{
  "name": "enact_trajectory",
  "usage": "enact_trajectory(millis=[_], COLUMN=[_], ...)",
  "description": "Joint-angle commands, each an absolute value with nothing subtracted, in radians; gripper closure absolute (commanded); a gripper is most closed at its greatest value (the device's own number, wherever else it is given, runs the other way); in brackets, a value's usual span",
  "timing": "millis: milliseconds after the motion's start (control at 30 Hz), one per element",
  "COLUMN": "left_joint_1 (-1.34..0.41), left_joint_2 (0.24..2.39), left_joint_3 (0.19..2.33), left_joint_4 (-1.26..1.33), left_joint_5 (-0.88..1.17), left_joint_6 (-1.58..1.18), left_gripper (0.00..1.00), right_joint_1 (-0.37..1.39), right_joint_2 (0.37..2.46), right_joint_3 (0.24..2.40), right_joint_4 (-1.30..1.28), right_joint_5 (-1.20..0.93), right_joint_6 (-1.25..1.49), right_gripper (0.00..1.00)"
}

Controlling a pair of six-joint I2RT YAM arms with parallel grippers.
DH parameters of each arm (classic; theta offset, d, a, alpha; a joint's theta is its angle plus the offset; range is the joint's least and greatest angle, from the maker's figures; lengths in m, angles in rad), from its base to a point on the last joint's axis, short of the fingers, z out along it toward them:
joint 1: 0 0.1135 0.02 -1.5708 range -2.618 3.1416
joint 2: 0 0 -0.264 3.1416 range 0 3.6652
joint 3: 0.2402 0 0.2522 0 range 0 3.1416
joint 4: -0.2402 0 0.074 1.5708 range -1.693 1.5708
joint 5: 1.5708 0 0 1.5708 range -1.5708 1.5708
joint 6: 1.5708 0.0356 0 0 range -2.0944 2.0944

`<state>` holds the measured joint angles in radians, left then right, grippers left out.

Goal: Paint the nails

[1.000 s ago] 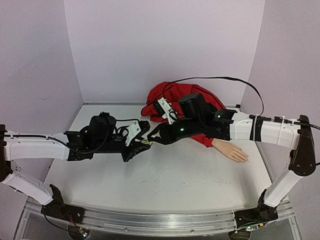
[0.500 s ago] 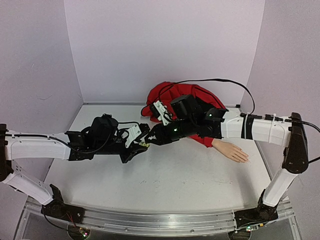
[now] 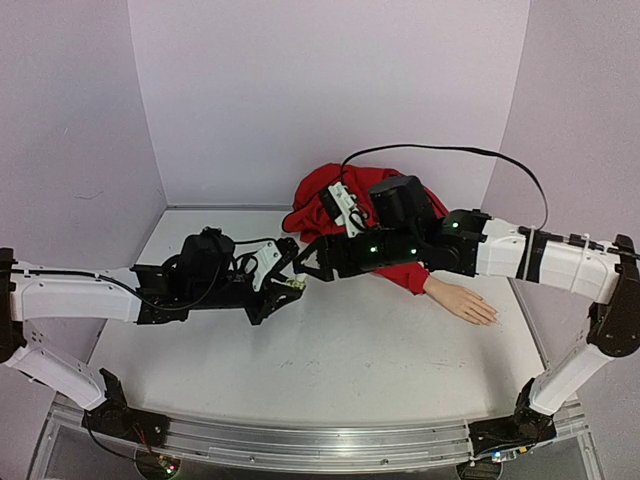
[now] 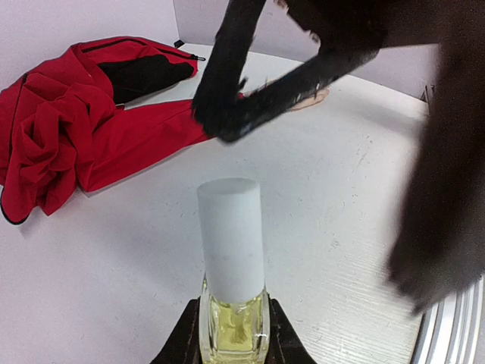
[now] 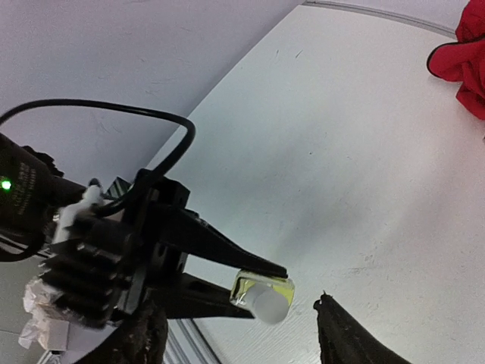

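Observation:
My left gripper point(image 3: 291, 284) is shut on a small clear bottle point(image 4: 233, 322) of yellowish liquid and holds it above the table. The bottle's white cap point(image 4: 230, 239) is on and points toward my right gripper point(image 3: 304, 268). In the right wrist view the right gripper point(image 5: 239, 318) is open, with the capped bottle point(image 5: 265, 292) just ahead of its fingers and not touched. The pale mannequin hand point(image 3: 462, 300) lies flat at the right, coming out of a red jacket sleeve point(image 3: 405, 275). Its nails point(image 3: 489, 317) are too small to make out.
The red jacket point(image 3: 325, 200) is heaped at the back centre of the white table point(image 3: 330, 370). A black cable point(image 3: 440, 152) loops over it to the right arm. Grey walls enclose the table on three sides.
My right gripper, which was shut at the bottle's cap, has opened and drawn back a little. The cap stays on the bottle. The left gripper has held still.

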<state>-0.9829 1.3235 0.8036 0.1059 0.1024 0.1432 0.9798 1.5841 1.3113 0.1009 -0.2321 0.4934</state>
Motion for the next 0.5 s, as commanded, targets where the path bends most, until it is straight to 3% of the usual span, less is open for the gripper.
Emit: enact_trajectory(millis=[0,100,200,467], left_joint_1=[-0.971,-0.938,-0.904,-0.891], left_joint_2=[1.277,1.258,1.243,1.234], left_joint_3=[0.793,0.788,0.793,0.816], left_joint_4=[0.17,0.172,0.184,0.207], left_joint_5=[0.147,0.298,0.491,0.713], left_joint_6=[0.095,0.069,0.037,0.01], left_gripper=[1.0,1.0,1.0,1.0], right_joint_1=[0.972,0.952,0.917,0.908], right_joint_2=[1.479,1.439,1.416,1.44], right_joint_3=[1.278,1.24,1.202,1.175], right_joint_4=[0.115,0.116,0.153,0.301], right_joint_5=[-0.285,-0.345,-0.477,-0.684], right_joint_6=[0.454,0.403,0.341,0.31], right_gripper=[0.24,0.16,0.14,0.23])
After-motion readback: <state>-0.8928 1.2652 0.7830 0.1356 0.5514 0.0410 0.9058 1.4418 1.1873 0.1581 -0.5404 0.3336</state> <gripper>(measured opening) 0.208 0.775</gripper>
